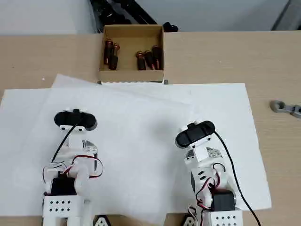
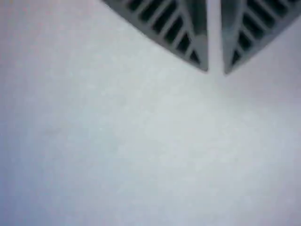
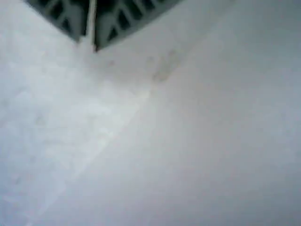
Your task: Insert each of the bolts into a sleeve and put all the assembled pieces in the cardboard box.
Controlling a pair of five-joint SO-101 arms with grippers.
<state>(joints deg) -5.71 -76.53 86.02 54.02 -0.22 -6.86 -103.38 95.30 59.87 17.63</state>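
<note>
Low over the white paper [image 1: 141,141], the left gripper [image 2: 215,70] has its jaws drawn to a narrow slit with nothing between them; the right gripper [image 3: 88,43] is the same. Both arms sit folded at the bottom of the high frame. The cardboard box [image 1: 133,75] is at upper centre on the table [image 1: 47,56]. I count five assembled pieces [image 1: 149,59] inside, two left, three right. To me the job reads as finished. Best now: park both arms, jaws closed, and confirm the count. A small metal part [image 1: 281,107] lies at the right edge, well apart.
</note>
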